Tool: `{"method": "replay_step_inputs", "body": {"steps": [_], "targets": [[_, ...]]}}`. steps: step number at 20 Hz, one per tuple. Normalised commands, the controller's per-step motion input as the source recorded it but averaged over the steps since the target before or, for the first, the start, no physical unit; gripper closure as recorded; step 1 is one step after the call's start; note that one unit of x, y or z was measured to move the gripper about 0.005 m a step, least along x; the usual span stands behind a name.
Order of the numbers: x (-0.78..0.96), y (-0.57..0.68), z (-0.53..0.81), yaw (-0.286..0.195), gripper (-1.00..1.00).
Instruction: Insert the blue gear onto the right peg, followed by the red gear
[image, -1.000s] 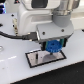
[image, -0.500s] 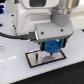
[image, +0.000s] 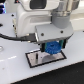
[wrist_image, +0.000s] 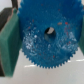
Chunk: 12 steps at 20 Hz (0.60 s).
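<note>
The hand (image: 51, 48) pinches the blue gear (wrist_image: 47, 34) by its rim, leaving its centre hole clear for the peg plate (image: 34, 59) below.

Lying flat on the white desk (image: 15, 70): a white plate (image: 35, 59) bordered in black, partly hidden.

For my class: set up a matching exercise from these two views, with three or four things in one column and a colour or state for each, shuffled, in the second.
Column 1:
1. blue gear
2. gripper
3. plate
4. finger pads

Column 2:
A. white with a black border
B. green
C. held between the pads, over the plate
D. shut on the gear

Pairs: 1-C, 2-D, 3-A, 4-B
</note>
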Motion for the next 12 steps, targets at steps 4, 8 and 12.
{"method": "replay_step_inputs", "body": {"steps": [4,8,12], "targets": [[0.11,-0.01,0.11,0.0,1.0],[0.18,0.0,-0.15,0.0,1.0],[0.19,0.0,-0.24,0.0,1.0]]}}
